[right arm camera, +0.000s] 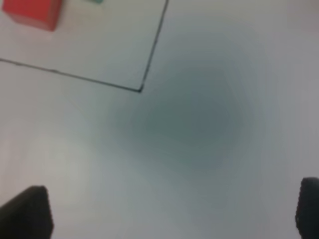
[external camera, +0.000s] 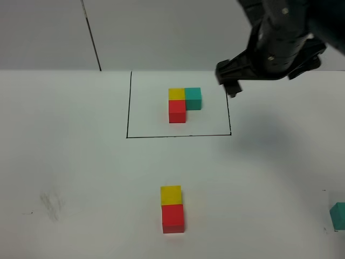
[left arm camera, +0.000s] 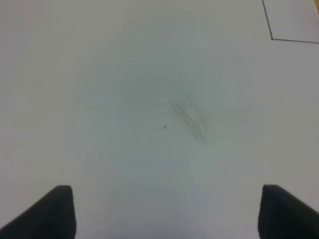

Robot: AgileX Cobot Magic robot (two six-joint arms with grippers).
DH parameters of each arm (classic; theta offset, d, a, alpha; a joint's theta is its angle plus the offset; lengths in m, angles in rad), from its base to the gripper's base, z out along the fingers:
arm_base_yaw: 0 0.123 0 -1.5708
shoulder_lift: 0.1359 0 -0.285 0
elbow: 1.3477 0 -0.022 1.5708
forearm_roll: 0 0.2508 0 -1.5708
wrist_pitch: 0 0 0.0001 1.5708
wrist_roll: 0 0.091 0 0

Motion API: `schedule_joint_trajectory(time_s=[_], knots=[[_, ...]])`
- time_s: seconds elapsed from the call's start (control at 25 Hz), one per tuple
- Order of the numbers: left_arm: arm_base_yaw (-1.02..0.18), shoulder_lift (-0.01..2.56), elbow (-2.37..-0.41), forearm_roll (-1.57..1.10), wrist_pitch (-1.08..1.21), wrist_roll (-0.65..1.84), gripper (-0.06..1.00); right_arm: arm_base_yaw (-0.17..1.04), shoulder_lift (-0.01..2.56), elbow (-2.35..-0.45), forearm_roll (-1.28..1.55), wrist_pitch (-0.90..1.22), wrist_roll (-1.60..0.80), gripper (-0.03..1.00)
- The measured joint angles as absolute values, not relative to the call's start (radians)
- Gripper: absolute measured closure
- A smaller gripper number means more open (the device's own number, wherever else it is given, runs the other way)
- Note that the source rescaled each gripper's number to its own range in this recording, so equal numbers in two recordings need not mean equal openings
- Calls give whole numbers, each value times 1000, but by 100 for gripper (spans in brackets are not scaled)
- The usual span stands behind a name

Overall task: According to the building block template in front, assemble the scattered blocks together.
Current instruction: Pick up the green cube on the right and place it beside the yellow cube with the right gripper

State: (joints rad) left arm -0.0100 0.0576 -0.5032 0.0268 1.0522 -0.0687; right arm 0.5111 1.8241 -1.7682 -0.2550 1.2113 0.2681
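The building block template (external camera: 183, 102) is an L of yellow, teal and red cubes inside a thin black rectangle (external camera: 128, 108) at the back middle. Of the scattered blocks, the yellow cube (external camera: 171, 194) and red cube (external camera: 173, 218) sit touching in a line near the front middle. The teal cube (external camera: 338, 216) lies alone at the right edge. My right gripper (external camera: 233, 85) hangs open and empty above the rectangle's right side; its wrist view shows the template's red cube (right arm camera: 30, 12) and the frame corner (right arm camera: 139, 89). My left gripper (left arm camera: 167, 214) is open and empty over bare table.
The white table (external camera: 81, 162) bears a faint grey smudge (external camera: 51, 205) at the front left, also under the left gripper (left arm camera: 189, 117). A thin dark line (external camera: 91, 35) runs down the back wall. The right arm's shadow (right arm camera: 199, 114) falls beside the frame.
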Motion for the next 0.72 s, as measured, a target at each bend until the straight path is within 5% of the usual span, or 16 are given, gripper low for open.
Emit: schedule_joint_trajectory(time_s=[0.44, 0.72], knots=[[-10, 58, -503, 27, 1052, -69, 19, 174, 1361, -1559, -200, 1216, 41, -3], [-10, 58, -503, 27, 1052, -69, 19, 111, 1142, -1295, -198, 1218, 7, -3]])
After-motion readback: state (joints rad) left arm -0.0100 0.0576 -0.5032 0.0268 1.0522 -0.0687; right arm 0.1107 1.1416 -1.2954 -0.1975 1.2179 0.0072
